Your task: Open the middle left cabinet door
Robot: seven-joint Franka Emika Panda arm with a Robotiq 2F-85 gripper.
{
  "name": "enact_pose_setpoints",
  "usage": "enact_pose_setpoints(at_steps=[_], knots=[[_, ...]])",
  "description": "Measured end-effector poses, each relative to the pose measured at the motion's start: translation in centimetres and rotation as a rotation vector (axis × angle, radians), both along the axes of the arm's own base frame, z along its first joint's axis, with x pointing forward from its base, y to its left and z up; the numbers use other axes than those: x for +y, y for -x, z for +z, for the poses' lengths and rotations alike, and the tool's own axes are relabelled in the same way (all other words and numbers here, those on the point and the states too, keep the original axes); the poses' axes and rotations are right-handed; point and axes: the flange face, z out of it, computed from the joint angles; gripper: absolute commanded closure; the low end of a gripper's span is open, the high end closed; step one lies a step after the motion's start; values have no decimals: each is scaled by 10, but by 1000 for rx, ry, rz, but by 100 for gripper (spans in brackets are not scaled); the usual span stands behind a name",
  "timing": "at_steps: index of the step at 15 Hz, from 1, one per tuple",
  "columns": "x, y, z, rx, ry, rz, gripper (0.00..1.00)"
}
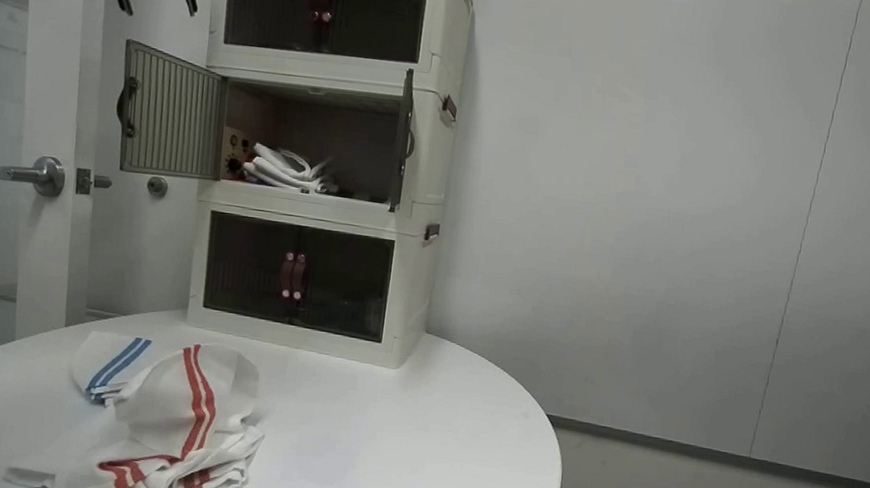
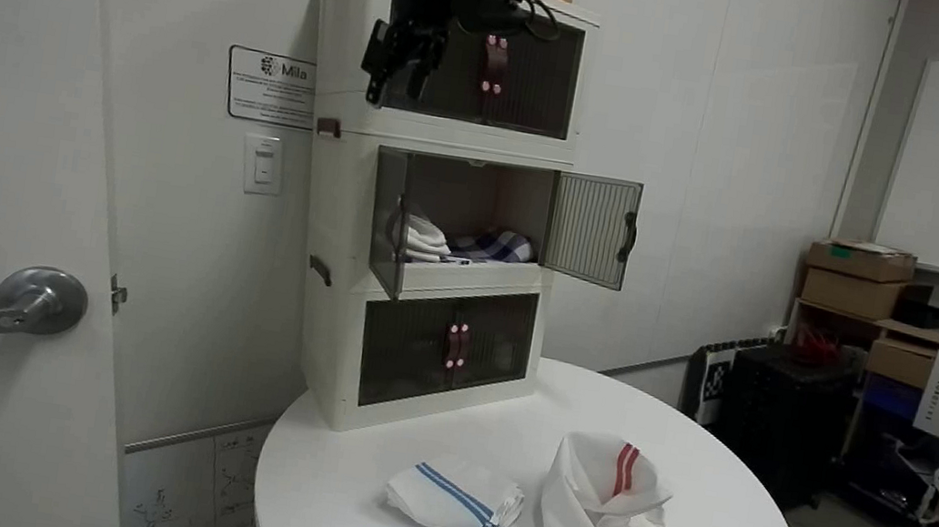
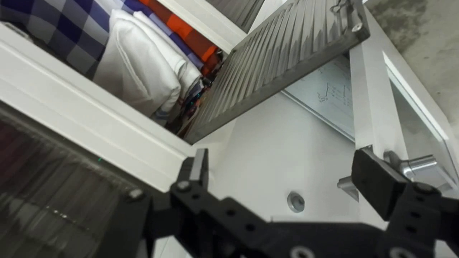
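Wide it stands, the middle left cabinet door [image 1: 174, 113], swung out from the left of the middle tier of the stack [image 1: 415, 290] — I'd call the opening done! Higher up hangs the pincer [image 1: 159, 10], fingers spread well apart, nothing between them, not touching the panel. Danger from here? A low or sideways exit: a fingertip could clip the door's top edge and slap it closed, or hook its handle [image 1: 124, 106] and wrench the hinge. In an exterior view the pincer shows in front of the top tier's left door [image 2: 458, 83] (tight quarters, that) — a careless swing might bump the stack and shove it across the counter [image 1: 398, 442]. The right-hand door [image 2: 589, 230] is swung out too, another panel to catch.
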Motion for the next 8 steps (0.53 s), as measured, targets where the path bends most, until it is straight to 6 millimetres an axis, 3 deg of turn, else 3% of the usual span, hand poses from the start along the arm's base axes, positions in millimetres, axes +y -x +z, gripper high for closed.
enact_pose_setpoints(at_steps=[5,8], knots=[[-35,11,71,-140,-65,-69,0],[-68,13,94,-189,-64,-117,0]])
